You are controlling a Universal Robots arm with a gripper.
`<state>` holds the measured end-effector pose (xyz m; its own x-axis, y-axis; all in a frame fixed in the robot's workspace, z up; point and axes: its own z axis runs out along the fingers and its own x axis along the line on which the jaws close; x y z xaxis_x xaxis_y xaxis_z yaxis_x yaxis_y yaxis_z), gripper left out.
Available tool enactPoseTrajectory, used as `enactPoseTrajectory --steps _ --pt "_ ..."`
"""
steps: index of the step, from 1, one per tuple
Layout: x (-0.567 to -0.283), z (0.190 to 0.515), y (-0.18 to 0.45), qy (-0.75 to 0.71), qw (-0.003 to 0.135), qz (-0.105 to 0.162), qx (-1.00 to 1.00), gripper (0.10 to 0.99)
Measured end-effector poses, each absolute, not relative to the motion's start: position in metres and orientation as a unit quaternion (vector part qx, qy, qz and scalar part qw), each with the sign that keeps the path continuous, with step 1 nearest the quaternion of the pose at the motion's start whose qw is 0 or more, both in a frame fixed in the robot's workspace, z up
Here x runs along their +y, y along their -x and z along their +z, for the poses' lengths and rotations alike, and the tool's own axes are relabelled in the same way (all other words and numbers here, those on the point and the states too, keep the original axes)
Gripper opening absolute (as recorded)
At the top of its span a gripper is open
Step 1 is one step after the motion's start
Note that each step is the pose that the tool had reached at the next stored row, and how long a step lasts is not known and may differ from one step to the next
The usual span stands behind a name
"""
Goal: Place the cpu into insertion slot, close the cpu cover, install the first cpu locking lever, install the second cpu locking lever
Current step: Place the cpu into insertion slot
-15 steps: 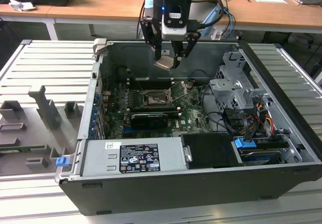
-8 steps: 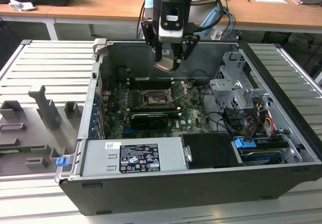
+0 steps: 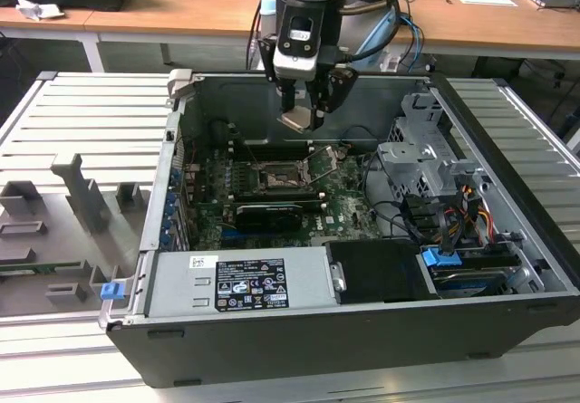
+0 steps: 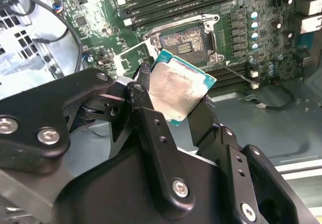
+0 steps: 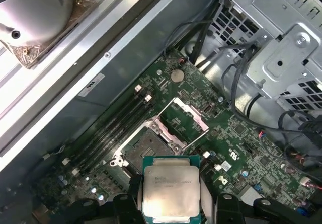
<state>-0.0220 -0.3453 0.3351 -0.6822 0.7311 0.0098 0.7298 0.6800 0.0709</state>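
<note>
Gripping chip [image 4: 176,95] in jaws, socket [image 3: 276,178] open at its 6 o'clock in exterior view; level it, match corners.

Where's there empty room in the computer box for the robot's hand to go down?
The open insertion slot is bare, between the memory slots and the raised cpu cover. The hand, holding the cpu, hangs above, near it. It is crowded by the drive cage and cables at the exterior view's right.
</note>
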Motion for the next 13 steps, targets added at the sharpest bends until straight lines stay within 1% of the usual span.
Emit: enactPoseTrajectory --steps 13 --pt "-0.3453 0.3310 0.0220 -0.484 0.013 0.033 0.874 0.541"
